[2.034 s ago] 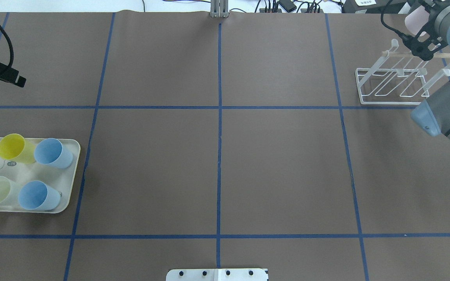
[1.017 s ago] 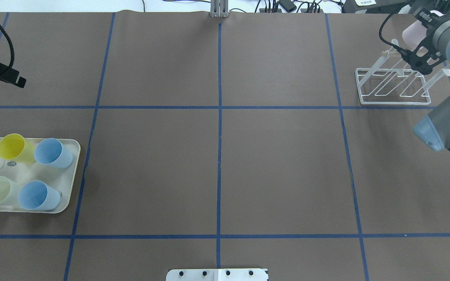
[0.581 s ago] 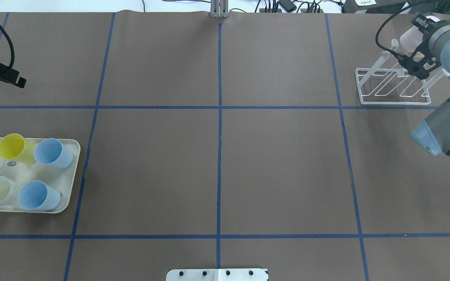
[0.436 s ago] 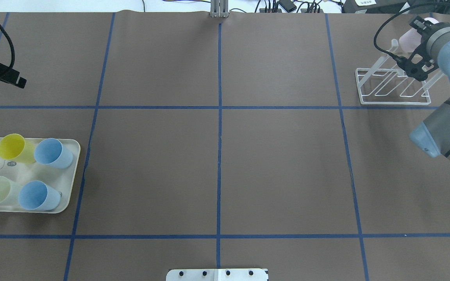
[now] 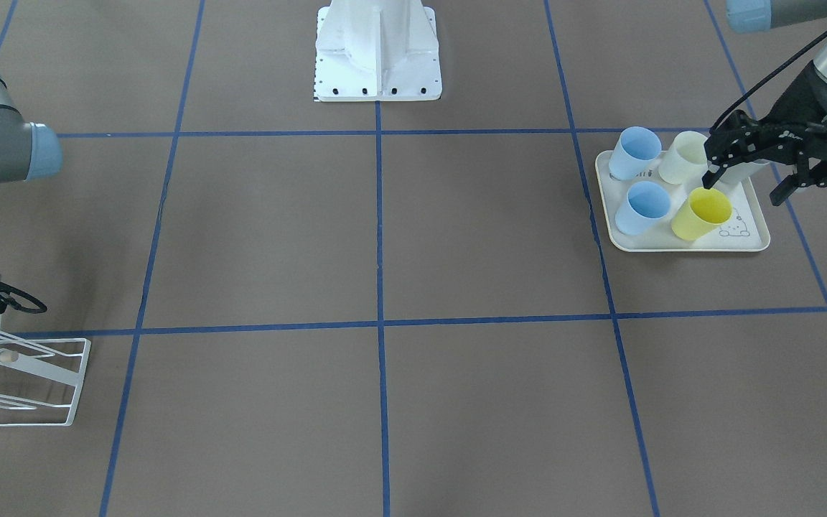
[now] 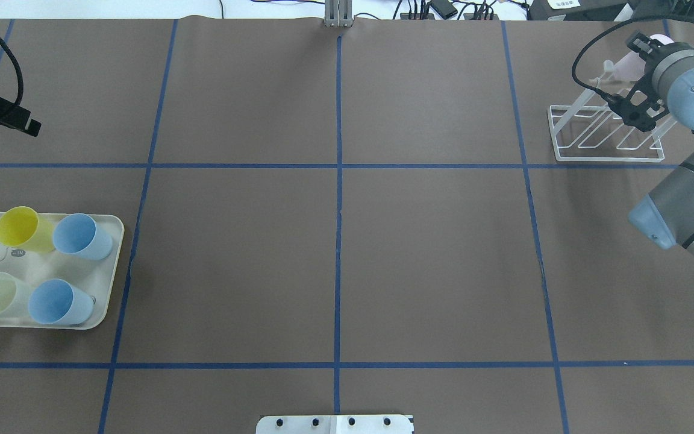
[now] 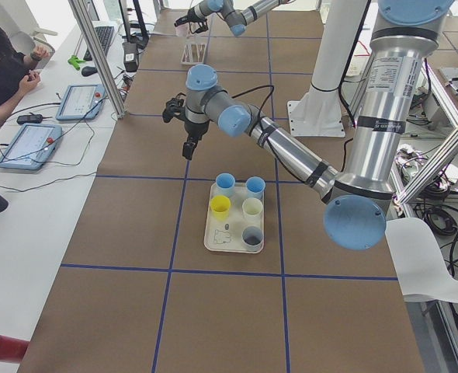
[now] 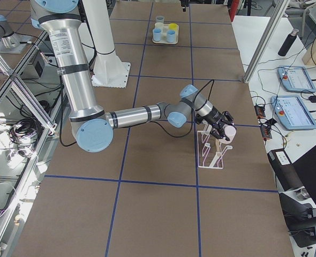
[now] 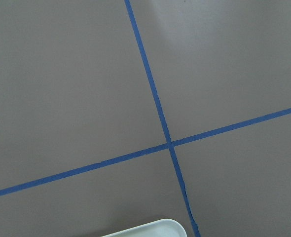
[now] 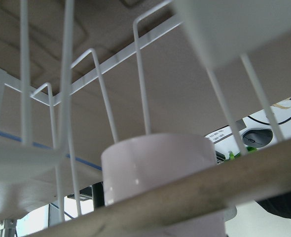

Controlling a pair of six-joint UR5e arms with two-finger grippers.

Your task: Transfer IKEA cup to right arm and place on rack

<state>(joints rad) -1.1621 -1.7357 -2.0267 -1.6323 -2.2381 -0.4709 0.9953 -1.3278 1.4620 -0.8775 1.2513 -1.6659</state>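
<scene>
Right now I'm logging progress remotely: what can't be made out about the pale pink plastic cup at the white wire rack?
Pale pink plastic cup: overhead, the right gripper covers most of it, so seating on a prong is unclear.
White wire rack: front-facing view, cut by the left edge; the cup is out of frame.
Right wrist view: a blurred light wooden dowel crosses the cup.

A cream rectangular plastic tray [image 6: 108, 282] carrying plastic cups [image 6: 73, 235] is located at the table's [image 6: 431, 259] left edge. A white wire rack [image 6: 609, 160] is sited far right; a pale pink plastic cup [image 6: 627, 60] is held above it.
</scene>
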